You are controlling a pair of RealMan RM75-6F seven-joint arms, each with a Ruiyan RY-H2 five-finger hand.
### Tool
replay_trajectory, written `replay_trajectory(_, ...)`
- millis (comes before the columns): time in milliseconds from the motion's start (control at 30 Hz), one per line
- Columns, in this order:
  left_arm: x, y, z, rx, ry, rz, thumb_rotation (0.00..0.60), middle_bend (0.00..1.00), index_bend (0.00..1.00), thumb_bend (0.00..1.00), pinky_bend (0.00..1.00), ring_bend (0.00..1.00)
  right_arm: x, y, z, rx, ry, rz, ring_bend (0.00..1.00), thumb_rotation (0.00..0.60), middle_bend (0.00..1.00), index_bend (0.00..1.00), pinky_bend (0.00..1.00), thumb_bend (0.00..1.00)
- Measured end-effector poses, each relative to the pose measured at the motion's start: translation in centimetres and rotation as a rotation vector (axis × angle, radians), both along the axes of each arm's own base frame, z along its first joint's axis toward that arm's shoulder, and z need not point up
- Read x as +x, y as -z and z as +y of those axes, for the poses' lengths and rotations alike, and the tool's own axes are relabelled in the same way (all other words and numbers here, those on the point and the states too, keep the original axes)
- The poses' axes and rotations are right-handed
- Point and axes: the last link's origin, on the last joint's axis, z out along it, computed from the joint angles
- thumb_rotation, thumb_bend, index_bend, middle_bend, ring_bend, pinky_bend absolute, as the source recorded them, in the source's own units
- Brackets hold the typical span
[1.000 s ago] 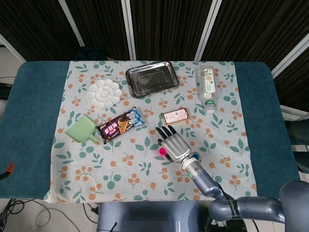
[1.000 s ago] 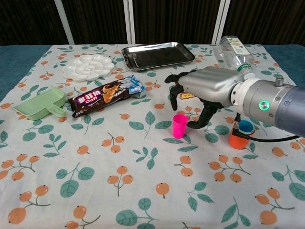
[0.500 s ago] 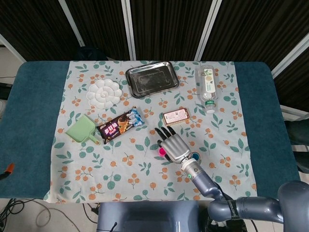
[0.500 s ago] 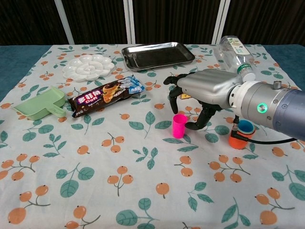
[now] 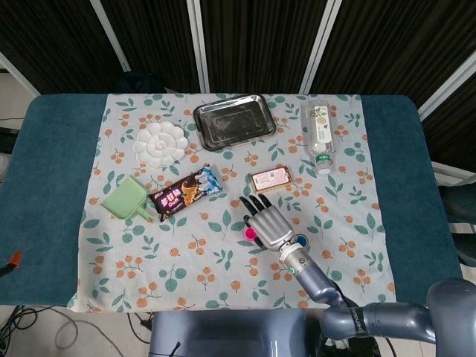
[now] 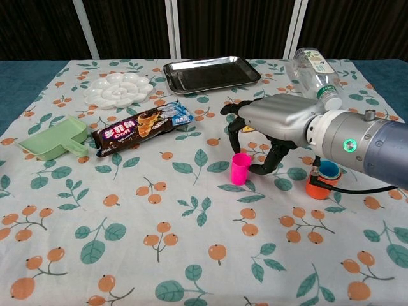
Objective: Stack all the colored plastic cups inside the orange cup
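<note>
At centre right of the chest view, the silver right hand (image 6: 271, 131) hovers with fingers spread, holding nothing. The orange plastic cup (image 6: 320, 183), blue-lined, stands at right; the small pink plastic cup (image 6: 240, 168) stands centre. Lower thumb and fingers evenly around the pink cup before closing. No left hand shows in the chest view.

Lighting: bright, even, overhead; shadows soft and short. Glare on steel tray (image 6: 211, 73). Focus sharp; backdrop dark.

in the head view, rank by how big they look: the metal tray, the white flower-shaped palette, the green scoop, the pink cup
1. Rectangular metal tray, largest.
2. White flower-shaped plastic palette.
3. Light green plastic scoop, a little smaller than the palette.
4. Pink plastic cup, smallest, though the right hand hides part of it.
</note>
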Motion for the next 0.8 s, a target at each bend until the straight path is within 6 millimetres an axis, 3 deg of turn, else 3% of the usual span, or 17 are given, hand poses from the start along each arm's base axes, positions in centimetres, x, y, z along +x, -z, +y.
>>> replay_trajectory(467, -0.1, 0.0, 0.0, 0.000, -0.003, -0.001, 0.600, 0.06, 0.10, 0.21, 0.00, 0.01, 0.0, 0.2, 0.0, 0.004, 0.004, -0.007, 0.05, 0.600, 0.00, 0.53, 0.09, 0.45)
replay_trajectory(800, -0.1, -0.1, 0.0, 0.004, -0.002, 0.000, 0.600, 0.06, 0.10, 0.21, 0.00, 0.01, 0.3, -1.1, -0.1, -0.010, 0.000, -0.023, 0.05, 0.600, 0.00, 0.54, 0.09, 0.46)
